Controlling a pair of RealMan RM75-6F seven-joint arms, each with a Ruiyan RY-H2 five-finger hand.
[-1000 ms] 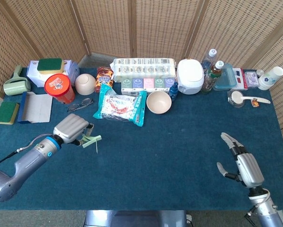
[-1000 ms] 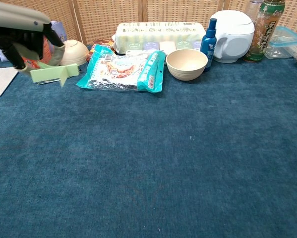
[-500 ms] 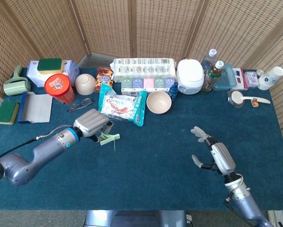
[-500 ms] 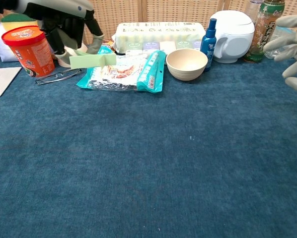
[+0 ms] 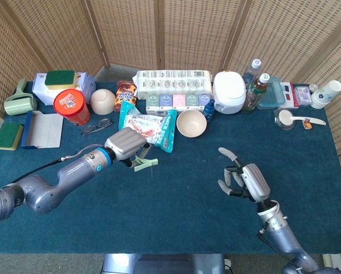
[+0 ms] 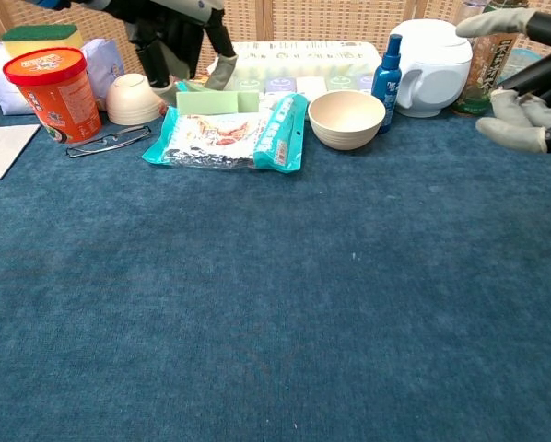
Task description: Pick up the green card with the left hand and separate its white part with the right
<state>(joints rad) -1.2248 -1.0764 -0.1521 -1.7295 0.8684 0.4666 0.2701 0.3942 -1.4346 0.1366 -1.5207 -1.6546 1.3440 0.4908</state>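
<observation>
Left hand (image 5: 126, 146) grasps green card (image 5: 145, 165), raised above blue cloth (image 5: 182, 194); right hand (image 5: 242, 178) at 3 o'clock, fingers apart, holding nothing

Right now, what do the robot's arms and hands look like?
Both arms are smooth, rounded silver-grey metal tubes. The left arm has a bright blue ring at the wrist and a thin black cable running along it. The left robot hand and the right robot hand have silver-grey backs, pale grey fingers and dark joints.
</observation>
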